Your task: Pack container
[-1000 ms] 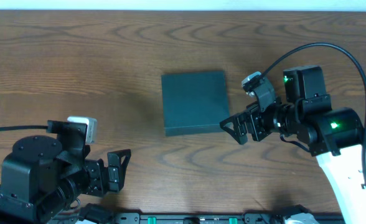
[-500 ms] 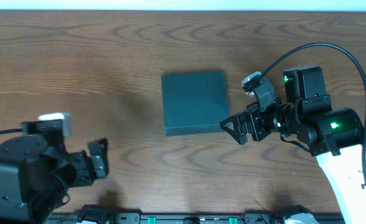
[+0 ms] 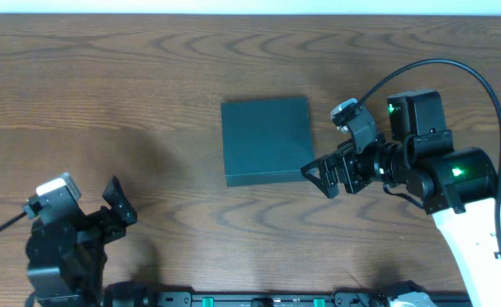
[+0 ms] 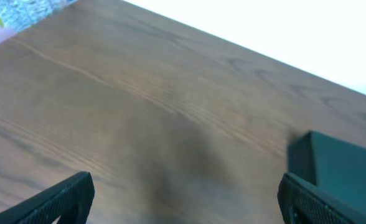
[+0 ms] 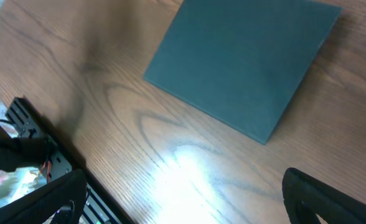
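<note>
The container (image 3: 265,139) is a dark teal-black flat box, closed, lying on the wooden table (image 3: 148,85) at the middle. It shows at the top of the right wrist view (image 5: 245,62) and at the right edge of the left wrist view (image 4: 345,162). My right gripper (image 3: 320,179) is open and empty, just right of the box's front right corner, its fingers (image 5: 183,199) wide apart over bare wood. My left gripper (image 3: 118,200) is open and empty at the front left, far from the box; its fingers (image 4: 183,199) span bare table.
A black rail with green parts (image 3: 267,300) runs along the table's front edge and shows in the right wrist view (image 5: 40,149). A bright glare patch (image 5: 189,168) lies on the wood in front of the box.
My left arm has swung to the left, turning its gripper toward the back of the table. The right arm and the box have not moved.
</note>
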`<state>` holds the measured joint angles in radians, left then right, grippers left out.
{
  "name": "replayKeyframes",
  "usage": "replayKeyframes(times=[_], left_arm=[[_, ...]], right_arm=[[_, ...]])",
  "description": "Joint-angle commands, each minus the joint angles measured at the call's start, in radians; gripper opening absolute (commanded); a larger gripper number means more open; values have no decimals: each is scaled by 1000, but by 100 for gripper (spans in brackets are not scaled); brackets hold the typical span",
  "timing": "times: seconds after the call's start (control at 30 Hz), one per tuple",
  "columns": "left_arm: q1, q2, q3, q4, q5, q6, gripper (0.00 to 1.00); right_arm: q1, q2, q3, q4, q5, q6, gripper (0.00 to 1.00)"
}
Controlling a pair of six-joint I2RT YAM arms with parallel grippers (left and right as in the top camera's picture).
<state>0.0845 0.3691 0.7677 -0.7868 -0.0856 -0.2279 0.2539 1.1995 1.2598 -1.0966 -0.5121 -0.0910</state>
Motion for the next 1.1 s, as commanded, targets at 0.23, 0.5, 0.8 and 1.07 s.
replayKeyframes(times=[0.23, 0.5, 0.8, 1.07], left_arm=[[89, -252, -371, 179, -14, -50, 95], [93, -350, -505, 216, -11, -67, 95], [92, -366, -566, 216, -11, -69, 95], [92, -366, -622, 245, -11, -86, 95]], right_arm=[[9, -8, -2, 0, 2, -3, 99], [9, -8, -2, 0, 2, -3, 99], [9, -8, -2, 0, 2, -3, 99], [9, -8, -2, 0, 2, -3, 99]])
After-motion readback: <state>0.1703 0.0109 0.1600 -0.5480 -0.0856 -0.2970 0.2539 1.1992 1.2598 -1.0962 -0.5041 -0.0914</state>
